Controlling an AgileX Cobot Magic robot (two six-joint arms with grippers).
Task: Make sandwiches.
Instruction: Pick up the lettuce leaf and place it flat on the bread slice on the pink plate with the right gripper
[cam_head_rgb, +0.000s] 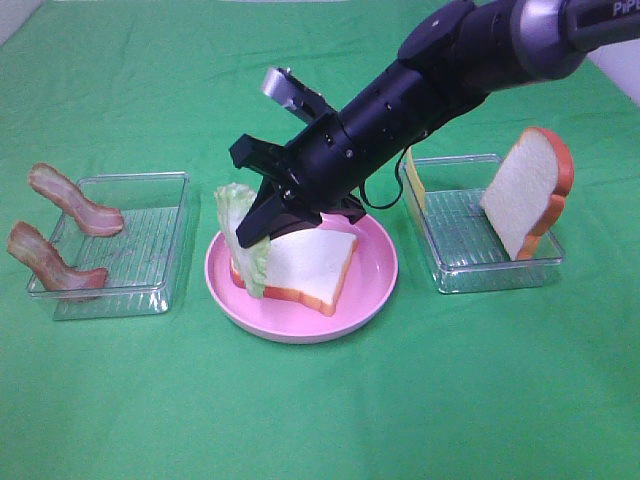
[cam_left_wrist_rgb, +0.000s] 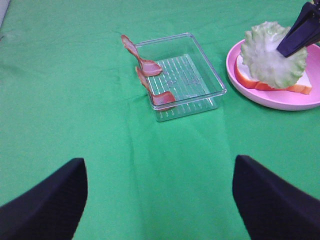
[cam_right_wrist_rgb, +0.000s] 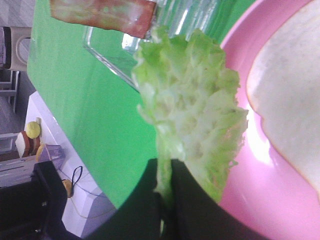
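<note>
Here, lettuce (cam_head_rgb: 238, 212) in right hand (cam_head_rgb: 258, 233).

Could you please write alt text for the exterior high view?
The right gripper holds a lettuce leaf upright on a bread slice on a pink plate. Two bacon strips lean on a left tray; a right tray holds bread and cheese.

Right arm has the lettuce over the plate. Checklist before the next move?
1. Right tool shut on lettuce: ok, pinched at one edge.
2. Bread slice lying flat on plate: ok.
3. Lettuce flat over the bread: not ok, it stands upright at the slice's edge.
4. Lettuce touching the bread: cannot tell.
5. Left tool open and away from the plate: ok.
6. Bacon strips ready: ok, two lean on the tray rim.
</note>
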